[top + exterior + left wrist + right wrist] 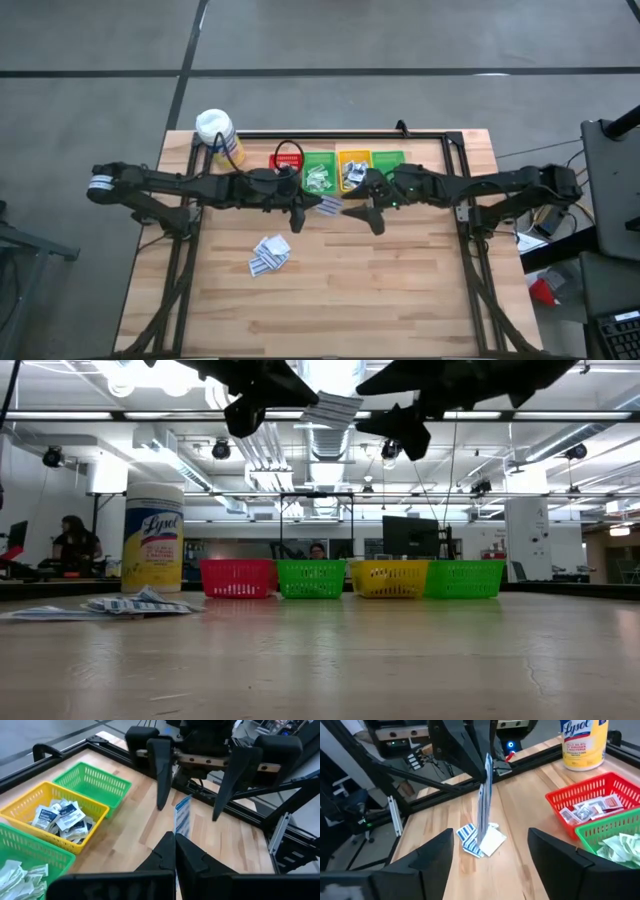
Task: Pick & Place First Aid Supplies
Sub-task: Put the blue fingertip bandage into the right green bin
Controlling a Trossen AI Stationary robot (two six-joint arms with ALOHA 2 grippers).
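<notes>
Above table (400, 290): both arms raised, facing.

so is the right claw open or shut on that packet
Open. In the left wrist view the right claw has its fingers spread either side of the packet without touching it; the left claw is shut on the packet.

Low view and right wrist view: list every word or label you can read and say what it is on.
"Lysol": on the yellow canister at the table's back, also readable in the right wrist view.
Smaller lines under that brand name: too blurred to read.
Print on the packets in the red bin and on the packet held upright: too small to read.
</notes>
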